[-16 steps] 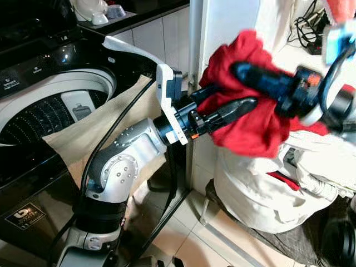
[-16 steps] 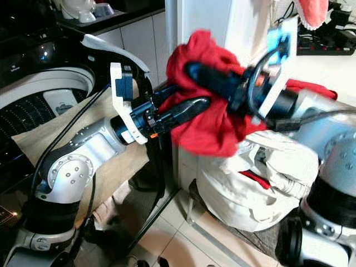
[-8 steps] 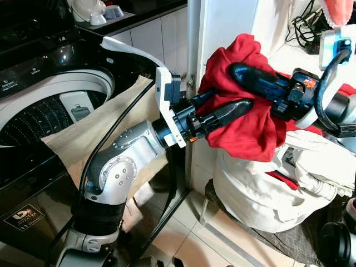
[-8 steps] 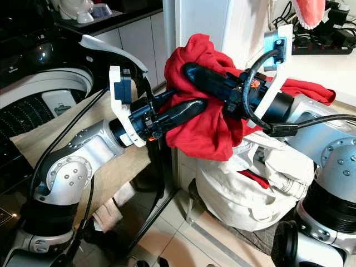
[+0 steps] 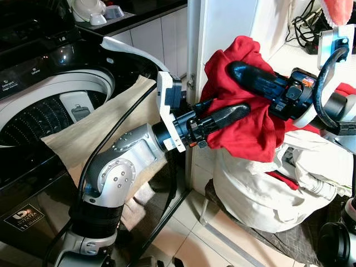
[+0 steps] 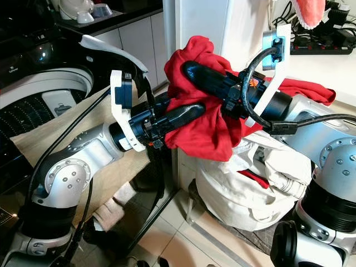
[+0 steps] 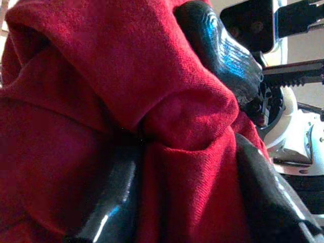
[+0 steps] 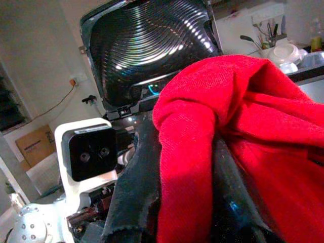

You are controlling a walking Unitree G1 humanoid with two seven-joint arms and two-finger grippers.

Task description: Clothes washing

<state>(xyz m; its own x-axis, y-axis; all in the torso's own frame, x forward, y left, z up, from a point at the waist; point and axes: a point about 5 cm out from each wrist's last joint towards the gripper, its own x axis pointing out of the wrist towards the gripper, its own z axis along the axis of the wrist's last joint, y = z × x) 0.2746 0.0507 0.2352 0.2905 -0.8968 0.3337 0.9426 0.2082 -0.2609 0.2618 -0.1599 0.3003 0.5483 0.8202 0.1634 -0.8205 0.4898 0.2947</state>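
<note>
**Red garment held between both grippers, beside the washer**

Both arms are sharing one red garment [image 5: 245,119] in mid-air, above the white laundry bag [image 5: 261,189]. The left gripper [image 5: 236,108] is pinching a fold; the right gripper [image 6: 192,75] is clamping cloth too (its wrist view shows fabric bunched between the fingers). To carry it well, one gripper should be letting go first. The washer drum [image 5: 39,111] is lying open leftward, though a beige cloth [image 5: 94,139] is draping its rim.
</note>
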